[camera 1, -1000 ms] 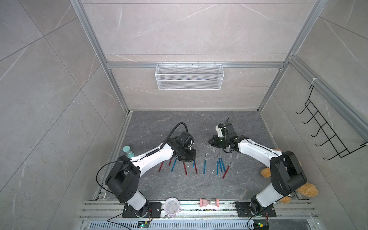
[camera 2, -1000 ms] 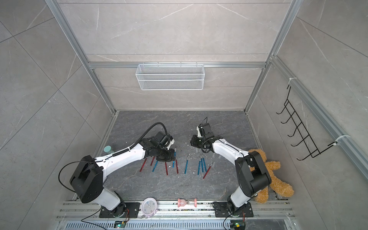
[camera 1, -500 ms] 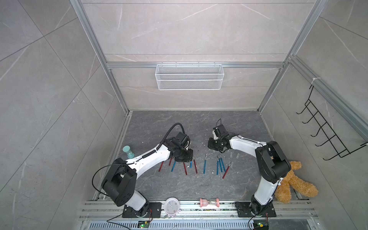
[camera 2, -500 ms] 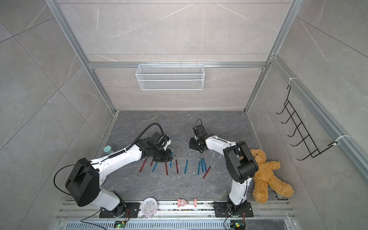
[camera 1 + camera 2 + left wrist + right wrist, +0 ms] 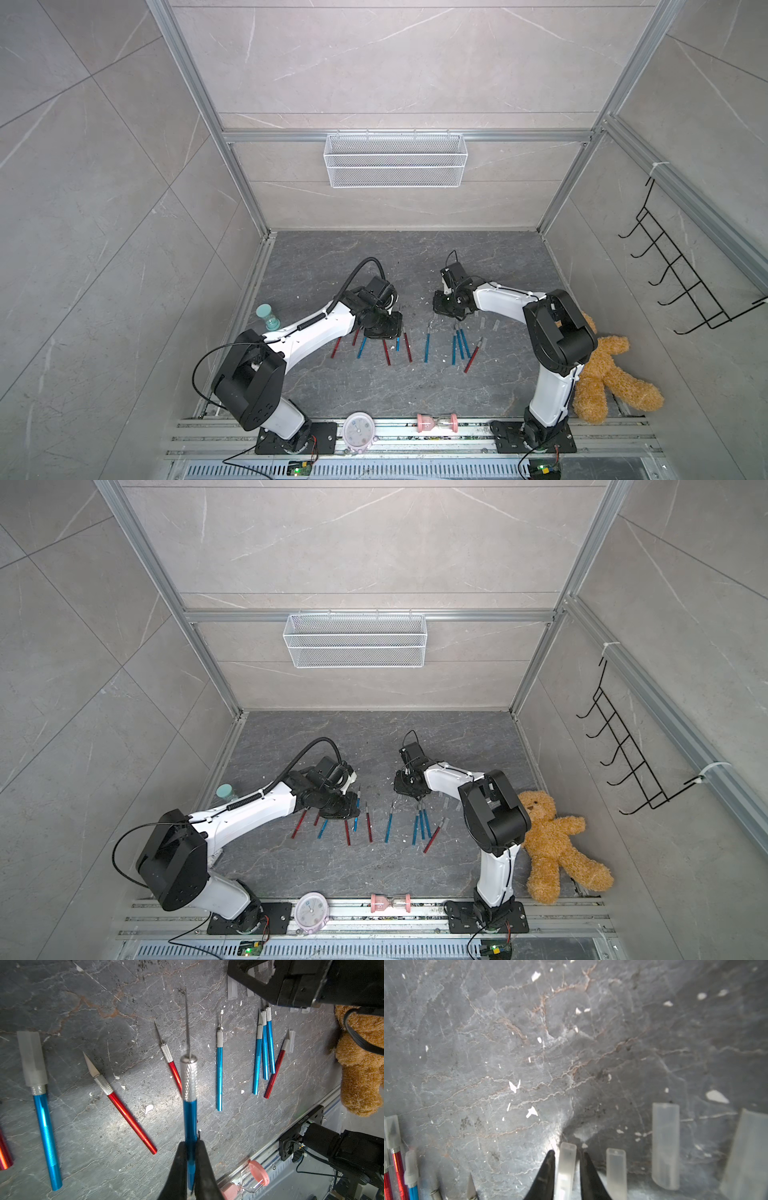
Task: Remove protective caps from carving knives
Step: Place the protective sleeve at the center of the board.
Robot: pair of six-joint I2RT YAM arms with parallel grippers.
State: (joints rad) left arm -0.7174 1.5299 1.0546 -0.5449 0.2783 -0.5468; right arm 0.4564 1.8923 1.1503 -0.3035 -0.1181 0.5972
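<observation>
Two arms: left arm (image 5: 316, 328) and right arm (image 5: 498, 299) both bend down over the table (image 5: 374, 390) at lower middle in both top views, each working its own half of the row.
Teddy (image 5: 602, 374): lies at lower right beside the right arm's base and seems to have no part in the job.
Knives (image 5: 428, 347): about a dozen, red and blue, lie in a loose row at lower middle with their tips away from the arm bases, probably so the caps all pull off one way.
Left gripper (image 5: 191, 1144): clamped tight on the handle of a blue knife (image 5: 190, 1084), which looks raised off the table with its blade bare. Gripping the handle keeps the fingers clear of the edge.
Right gripper (image 5: 567, 1154): its jaws stand slightly apart with a cap (image 5: 566, 1165) between them and a thin gap on each side, so it seems to be letting go rather than pinching.
Loose caps (image 5: 665, 1145): they lie side by side next to that cap, just right of centre in a top view (image 5: 482, 322), which I judge to be a drop pile.
Capped knife (image 5: 44, 1126): its sleeve is on, so work remains.
Writing: a white code on the base plate (image 5: 305, 1120) and the clock (image 5: 358, 432) face are too small to read, and no brand shows on the knives.
</observation>
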